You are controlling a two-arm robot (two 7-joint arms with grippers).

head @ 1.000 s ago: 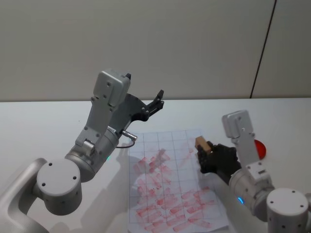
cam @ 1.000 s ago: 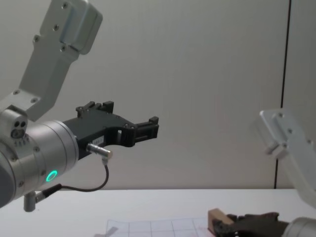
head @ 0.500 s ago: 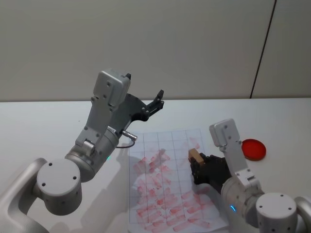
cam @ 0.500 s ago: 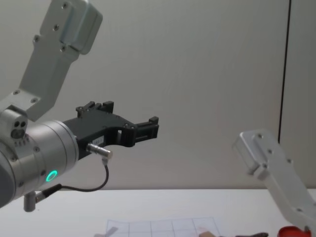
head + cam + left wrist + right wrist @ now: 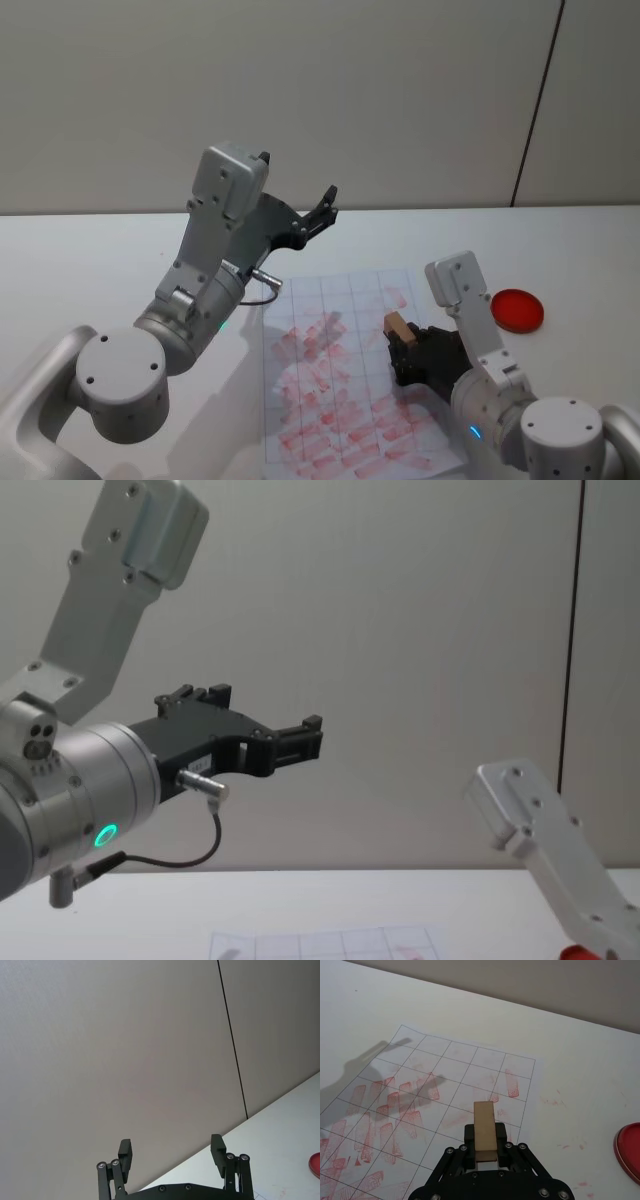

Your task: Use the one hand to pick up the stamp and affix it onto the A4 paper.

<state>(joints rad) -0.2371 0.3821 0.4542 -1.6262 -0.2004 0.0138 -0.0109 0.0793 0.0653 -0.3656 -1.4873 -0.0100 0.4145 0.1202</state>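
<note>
Pinching the stamp (image 5: 484, 1122), right gripper (image 5: 485, 1136) over A4 paper (image 5: 445, 1072)

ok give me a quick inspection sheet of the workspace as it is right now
surface: white table, red ink flecks beside the paper
job's things: stamp over the A4 paper, contact unclear; the paper lies flat with many red marks
clutter: red ink pad on the table right of the paper
grippers: right claw shut on the stamp; left claw open, raised, holding nothing
cables: thin black cable looped at the left wrist
surroundings: plain wall with a dark vertical seam
</note>
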